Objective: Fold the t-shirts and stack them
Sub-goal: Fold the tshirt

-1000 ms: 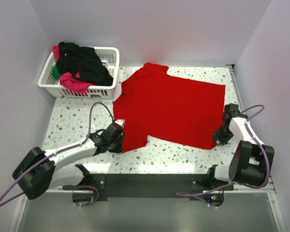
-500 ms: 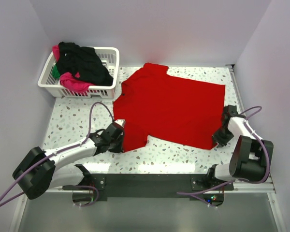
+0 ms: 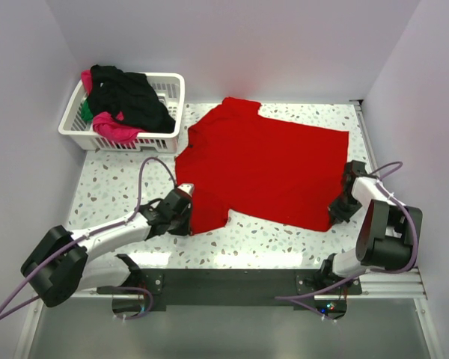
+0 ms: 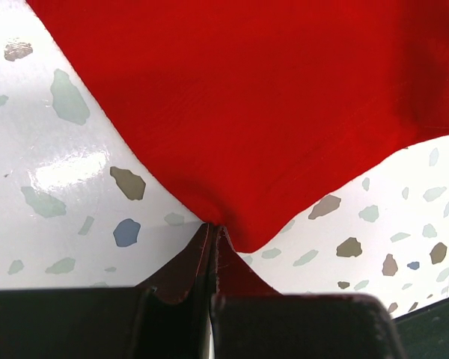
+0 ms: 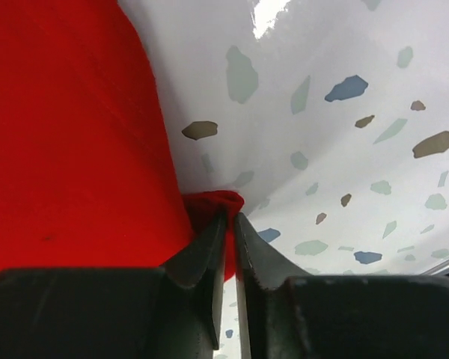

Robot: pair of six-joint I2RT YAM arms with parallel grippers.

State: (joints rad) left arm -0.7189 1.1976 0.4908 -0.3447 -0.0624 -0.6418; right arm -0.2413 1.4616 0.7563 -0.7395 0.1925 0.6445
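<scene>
The red t-shirt (image 3: pixel 262 168) lies spread flat on the speckled table (image 3: pixel 112 187), collar towards the back left. My left gripper (image 3: pixel 187 217) is at its near left corner, jaws shut with the cloth's edge (image 4: pixel 269 112) pinched at the tips (image 4: pixel 212 228). My right gripper (image 3: pixel 337 212) is at the near right corner. Its jaws (image 5: pixel 230 217) are nearly together on a bunched fold of the red cloth (image 5: pixel 67 149). More t-shirts, black (image 3: pixel 131 97), magenta-pink (image 3: pixel 112 129) and green (image 3: pixel 84 112), are heaped in the basket.
A white lattice basket (image 3: pixel 173 81) stands at the back left corner of the table. Walls close in the left, back and right sides. A metal rail (image 3: pixel 367 142) runs along the table's right edge, close to the right arm.
The right gripper's jaws have closed on the red shirt's near right corner, and its wrist has shifted slightly. The left arm and the shirt have not moved.
</scene>
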